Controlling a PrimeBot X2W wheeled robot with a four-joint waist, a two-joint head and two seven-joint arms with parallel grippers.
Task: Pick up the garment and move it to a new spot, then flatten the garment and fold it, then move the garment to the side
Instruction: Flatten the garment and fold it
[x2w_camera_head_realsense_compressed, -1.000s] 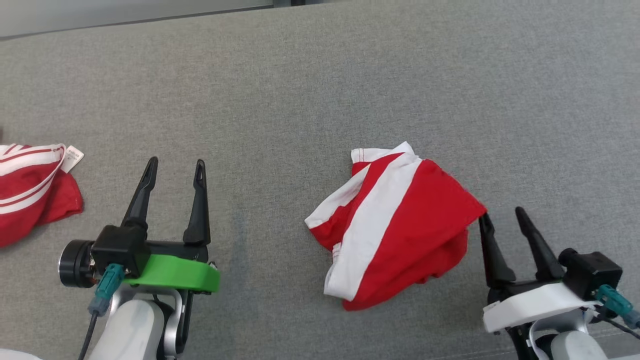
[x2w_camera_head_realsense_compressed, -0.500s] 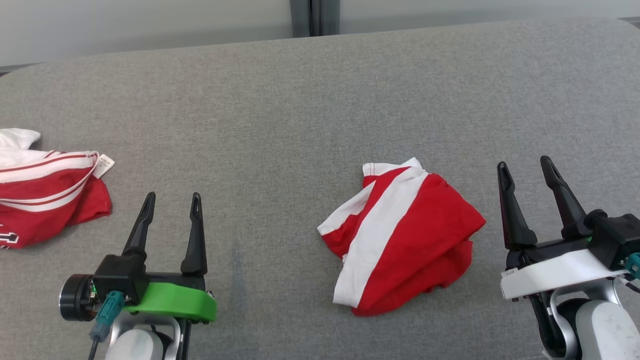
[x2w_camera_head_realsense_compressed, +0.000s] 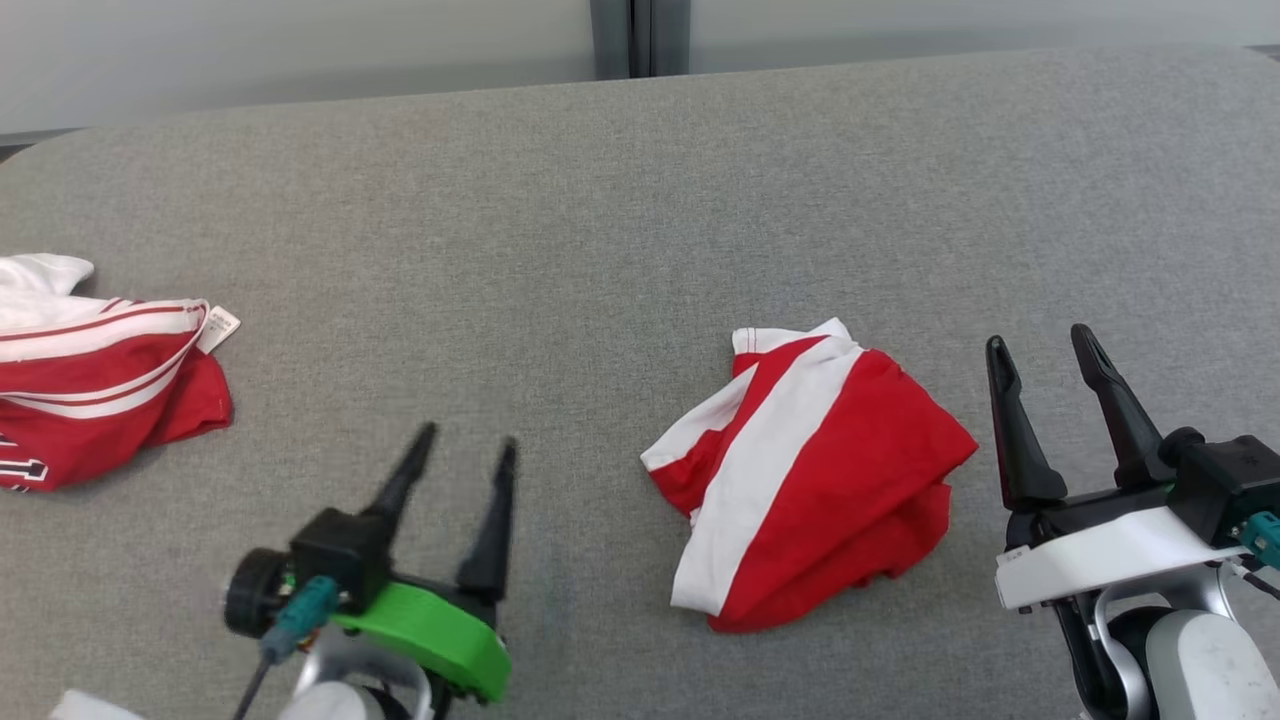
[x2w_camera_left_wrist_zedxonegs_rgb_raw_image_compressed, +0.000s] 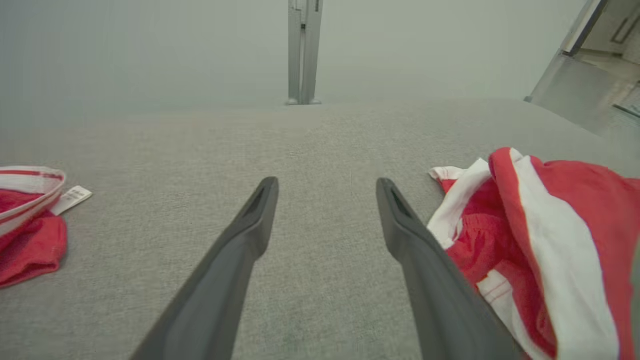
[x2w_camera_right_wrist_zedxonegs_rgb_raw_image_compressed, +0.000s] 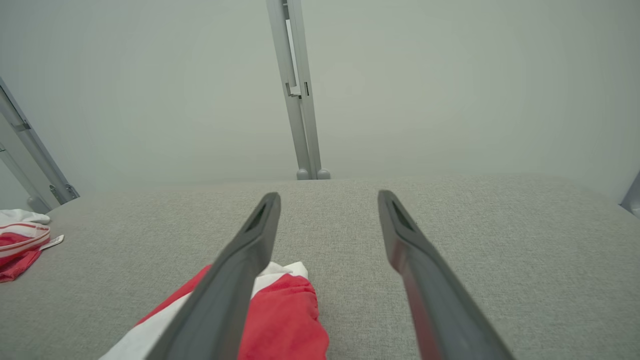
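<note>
A red-and-white garment (x2w_camera_head_realsense_compressed: 810, 470) is seen bunched on the grey surface (x2w_camera_head_realsense_compressed: 600, 220), right of centre. The right gripper (x2w_camera_head_realsense_compressed: 1038, 340) is held just beside its right edge, not touching it, with fingers spread and nothing gripped. The left gripper (x2w_camera_head_realsense_compressed: 470, 438) is held near the garment's left side, likewise spread and empty, and is blurred in the head view. A second garment (x2w_camera_head_realsense_compressed: 100, 390) is laid at the far left, well apart.
</note>
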